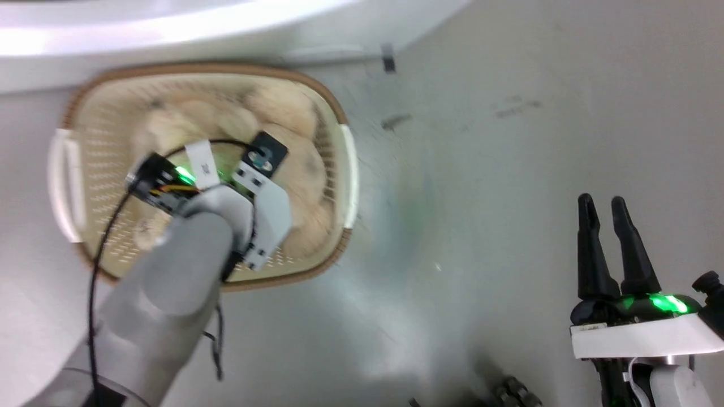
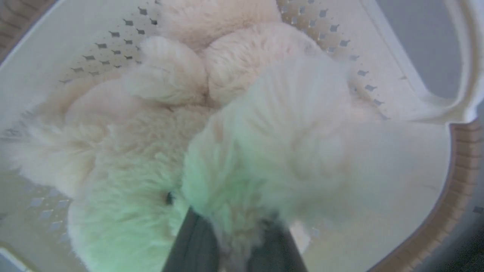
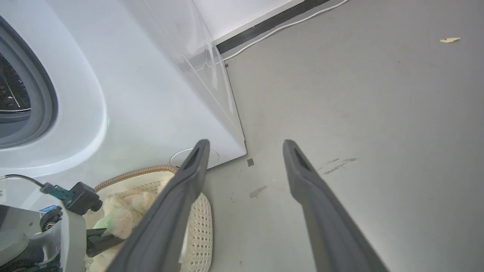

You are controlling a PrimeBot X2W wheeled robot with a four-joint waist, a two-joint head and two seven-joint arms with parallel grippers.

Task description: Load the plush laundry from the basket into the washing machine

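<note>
Head view: the plush laundry [image 1: 305,164] is lying in the basket [image 1: 96,169]; the right gripper [image 1: 601,206] is hanging well right of the basket, jaws spread wide, empty. Left wrist view: the left gripper [image 2: 234,232] is pinching plush fur (green-lit) inside the basket. Right wrist view: the washing machine [image 3: 143,105] is standing just behind the basket.

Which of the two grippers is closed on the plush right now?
The left gripper: it is pinched shut on a tuft of the plush laundry inside the basket. The right gripper stands open above the grey floor, holding nothing.
</note>
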